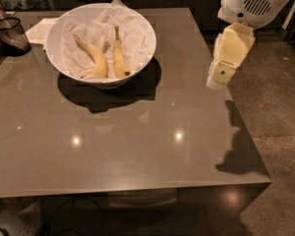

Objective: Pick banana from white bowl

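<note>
The white bowl (147, 36) stands on the far left part of the grey table (137, 146), lined with crumpled white paper. Two yellow bananas lie in it side by side: a curved one (94, 58) on the left and a straighter one (119, 59) on the right. My gripper (220, 75) hangs on the cream-coloured arm (233, 45) above the table's right edge, well to the right of the bowl and apart from it. It holds nothing that I can see.
A dark glass vessel (9, 33) stands at the far left edge, with a white napkin (41, 31) beside it behind the bowl. The table's right edge drops to a speckled floor (280, 122). The arm's shadow (238, 151) falls on the table's right front corner.
</note>
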`<state>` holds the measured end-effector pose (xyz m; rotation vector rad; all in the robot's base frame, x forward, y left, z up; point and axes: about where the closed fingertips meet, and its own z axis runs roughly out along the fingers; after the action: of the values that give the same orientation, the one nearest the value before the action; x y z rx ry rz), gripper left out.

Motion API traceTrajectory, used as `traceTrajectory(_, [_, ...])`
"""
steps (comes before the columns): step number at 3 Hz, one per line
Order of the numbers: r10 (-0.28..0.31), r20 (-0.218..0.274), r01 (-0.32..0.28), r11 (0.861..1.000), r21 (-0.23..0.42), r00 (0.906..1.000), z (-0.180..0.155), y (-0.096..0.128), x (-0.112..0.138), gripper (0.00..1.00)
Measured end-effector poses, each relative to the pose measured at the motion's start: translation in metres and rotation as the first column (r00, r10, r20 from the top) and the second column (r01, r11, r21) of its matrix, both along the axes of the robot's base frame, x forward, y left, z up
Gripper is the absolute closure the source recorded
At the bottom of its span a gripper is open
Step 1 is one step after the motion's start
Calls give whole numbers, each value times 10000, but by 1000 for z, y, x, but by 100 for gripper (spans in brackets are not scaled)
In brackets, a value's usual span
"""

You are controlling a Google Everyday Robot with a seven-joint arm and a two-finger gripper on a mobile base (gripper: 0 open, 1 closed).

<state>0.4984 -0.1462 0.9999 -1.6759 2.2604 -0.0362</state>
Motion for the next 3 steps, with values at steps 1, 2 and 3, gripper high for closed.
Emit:
traceTrajectory(1, [-256, -937, 326, 9967, 744, 9953, -11, 16, 11, 0])
traceTrajectory(2, [-203, -1621, 429, 9897, 1368, 9866, -14, 51, 32, 0])
traceTrajectory(3, [-145, -1872, 473, 9839, 1722, 9822, -14, 89, 56, 0])
